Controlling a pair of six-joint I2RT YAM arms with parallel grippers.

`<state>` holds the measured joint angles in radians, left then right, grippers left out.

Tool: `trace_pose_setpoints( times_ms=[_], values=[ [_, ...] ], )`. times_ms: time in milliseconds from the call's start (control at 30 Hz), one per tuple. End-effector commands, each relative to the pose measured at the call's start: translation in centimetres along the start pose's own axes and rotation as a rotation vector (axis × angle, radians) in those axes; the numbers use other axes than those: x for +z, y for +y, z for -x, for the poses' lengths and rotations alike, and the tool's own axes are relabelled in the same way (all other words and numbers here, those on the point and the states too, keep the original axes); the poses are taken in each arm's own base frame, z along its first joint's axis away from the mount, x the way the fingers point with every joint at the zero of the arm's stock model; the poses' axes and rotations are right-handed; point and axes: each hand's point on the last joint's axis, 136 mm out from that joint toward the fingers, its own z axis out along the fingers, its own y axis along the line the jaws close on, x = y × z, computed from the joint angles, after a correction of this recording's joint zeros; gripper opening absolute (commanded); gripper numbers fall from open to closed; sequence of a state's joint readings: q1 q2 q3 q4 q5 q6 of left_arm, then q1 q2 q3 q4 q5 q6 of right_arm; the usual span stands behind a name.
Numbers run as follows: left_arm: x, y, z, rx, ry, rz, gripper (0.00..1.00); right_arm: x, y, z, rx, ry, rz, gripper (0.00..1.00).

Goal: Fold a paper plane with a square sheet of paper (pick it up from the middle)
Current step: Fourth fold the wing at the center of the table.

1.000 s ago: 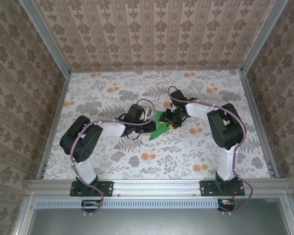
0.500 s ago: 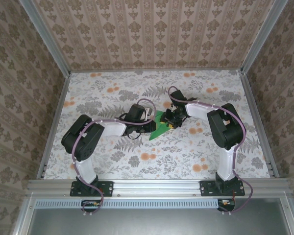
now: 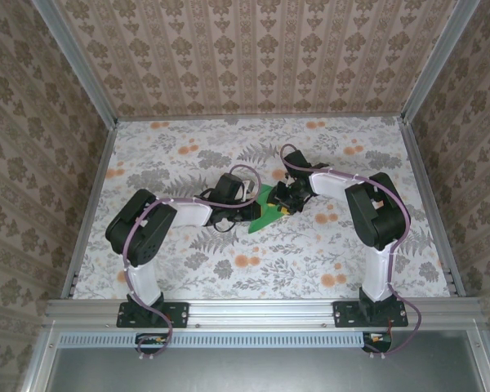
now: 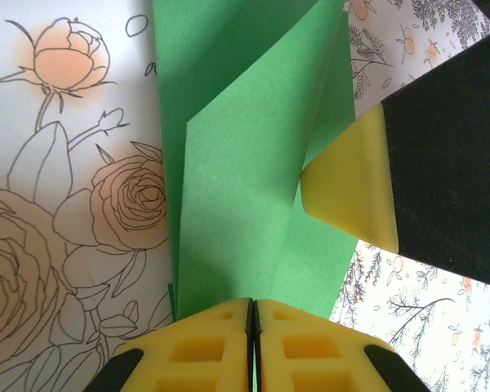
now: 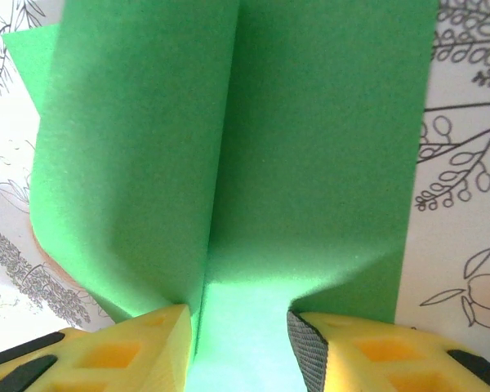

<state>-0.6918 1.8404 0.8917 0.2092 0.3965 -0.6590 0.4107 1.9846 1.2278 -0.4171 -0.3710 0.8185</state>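
From above, the green sheet of paper (image 3: 266, 211) lies in the middle of the flowered table (image 3: 229, 278), between the two arms, and it is no flat square: it shows as a small angular patch with one part lifted. The left gripper (image 3: 247, 211) reaches it from the left and the right gripper (image 3: 284, 201) from the right, both low at the paper's edges. At the left wrist, the left gripper (image 4: 253, 322) has its jaws pressed together on the near edge of the sheet (image 4: 245, 204), which rises away from them with a sharp diagonal crease and overlapping layers; a yellow fingertip (image 4: 351, 192) of the other arm touches the sheet's right edge. At the right wrist, the right gripper (image 5: 241, 335) has its jaws partly spread, with the paper (image 5: 310, 163) lying across the gap and a long upright crease running away from beside the left finger; they straddle the fold and do not nip it. To my eye the folding is under way but far from done: there is a crease or two and a raised flap, yet no narrow pointed dart, so most folds and the final sharpening remain.
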Motion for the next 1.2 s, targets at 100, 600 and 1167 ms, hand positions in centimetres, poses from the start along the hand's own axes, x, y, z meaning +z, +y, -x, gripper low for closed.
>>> trace_pose_setpoints(
  times_ms=[100,600,1167],
  values=[
    [0.2,-0.2,0.5,0.003,0.009,-0.013,0.11,3.2,-7.6,-2.9,0.063,0.069,-0.232,0.45],
    [0.1,-0.8,0.4,0.016,0.012,-0.045,0.10,-3.5,3.5,-0.3,-0.183,-0.042,0.137,0.51],
    [-0.1,-1.0,0.6,0.021,0.003,-0.051,0.10,-1.3,0.9,1.3,-0.240,-0.049,-0.082,0.67]
  ],
)
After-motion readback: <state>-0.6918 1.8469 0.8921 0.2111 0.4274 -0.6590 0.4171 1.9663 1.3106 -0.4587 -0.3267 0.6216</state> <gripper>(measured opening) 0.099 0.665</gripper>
